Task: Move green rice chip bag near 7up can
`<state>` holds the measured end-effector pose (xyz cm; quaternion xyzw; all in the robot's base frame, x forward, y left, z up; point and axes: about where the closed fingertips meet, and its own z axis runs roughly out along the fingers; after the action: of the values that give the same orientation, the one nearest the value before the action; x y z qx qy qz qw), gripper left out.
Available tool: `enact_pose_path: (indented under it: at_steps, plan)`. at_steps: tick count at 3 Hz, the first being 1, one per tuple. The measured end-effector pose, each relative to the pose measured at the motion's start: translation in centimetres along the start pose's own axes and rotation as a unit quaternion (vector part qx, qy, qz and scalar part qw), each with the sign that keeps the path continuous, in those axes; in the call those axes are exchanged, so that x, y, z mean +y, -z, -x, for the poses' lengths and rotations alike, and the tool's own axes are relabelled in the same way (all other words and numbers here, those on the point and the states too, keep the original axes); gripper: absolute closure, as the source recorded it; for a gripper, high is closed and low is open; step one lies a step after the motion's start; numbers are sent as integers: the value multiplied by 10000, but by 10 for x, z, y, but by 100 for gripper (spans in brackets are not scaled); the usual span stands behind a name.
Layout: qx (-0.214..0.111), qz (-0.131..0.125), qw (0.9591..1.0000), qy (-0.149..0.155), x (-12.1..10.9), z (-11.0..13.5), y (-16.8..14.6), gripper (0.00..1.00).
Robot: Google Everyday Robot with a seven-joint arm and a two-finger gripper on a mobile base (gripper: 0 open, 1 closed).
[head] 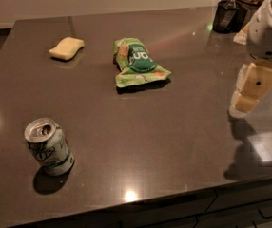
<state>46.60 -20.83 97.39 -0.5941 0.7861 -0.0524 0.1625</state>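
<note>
Dark bench carries bag mid-far, can near-left. My tool hangs at right, bag lying to its left. It is open and empty.

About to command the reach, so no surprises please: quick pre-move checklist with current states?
1. The green rice chip bag lies flat, uncovered: ok.
2. The 7up can stands upright, front left: ok.
3. Room on the counter beside the can: ok.
4. The yellow sponge sits apart from the bag: ok.
5. The gripper over the bag: not ok; it hangs at the right edge.
</note>
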Motion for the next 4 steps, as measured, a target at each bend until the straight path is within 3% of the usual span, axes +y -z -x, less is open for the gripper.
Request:
enact_pose_path:
  at_steps: [2, 4]
  plan:
    - [-173, -44, 9978, -637, -56, 49, -53, 0]
    - [-523, 182, 9910, -1216, -87, 111, -111, 0]
